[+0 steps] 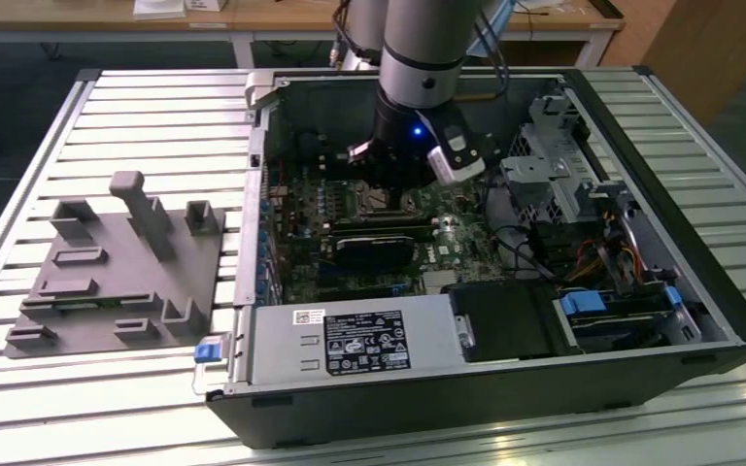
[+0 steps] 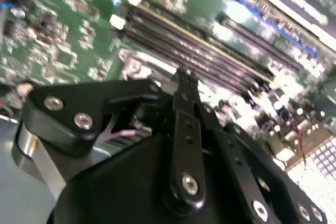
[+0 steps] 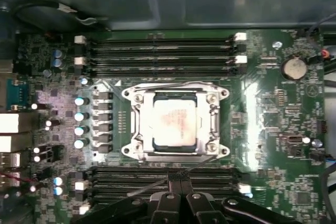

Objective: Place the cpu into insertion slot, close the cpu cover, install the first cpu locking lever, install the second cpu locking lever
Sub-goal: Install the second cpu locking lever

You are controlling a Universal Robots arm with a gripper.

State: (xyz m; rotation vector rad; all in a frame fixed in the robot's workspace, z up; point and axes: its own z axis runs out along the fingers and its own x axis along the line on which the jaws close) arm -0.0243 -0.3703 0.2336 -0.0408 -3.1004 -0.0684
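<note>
The cpu (image 3: pixel 175 123), a silver-tan square, sits flat in the insertion slot (image 1: pixel 376 205), whose dark rim shows around it. The cpu cover (image 3: pixel 212 121), a silver frame plate, lies closed over the chip's edges. One thin locking lever (image 3: pixel 168 83) runs along the cover's far side. A second thin lever (image 3: pixel 147 187) slants across the memory slots to my fingertips. My gripper (image 3: pixel 177 178) is shut just beside the socket's near edge, its tips meeting that lever; whether it is clamped I cannot tell. In the second wrist view the gripper (image 2: pixel 185 77) hovers close over the board.
Long black memory slots (image 3: pixel 163 51) flank the socket on both sides. A row of capacitors (image 3: pixel 80 121) and a coin battery (image 3: pixel 294 67) stand nearby. The case holds a power supply (image 1: pixel 347 340) and drive cage (image 1: pixel 555 165). A grey fixture (image 1: pixel 114 262) lies at the exterior view's left.
</note>
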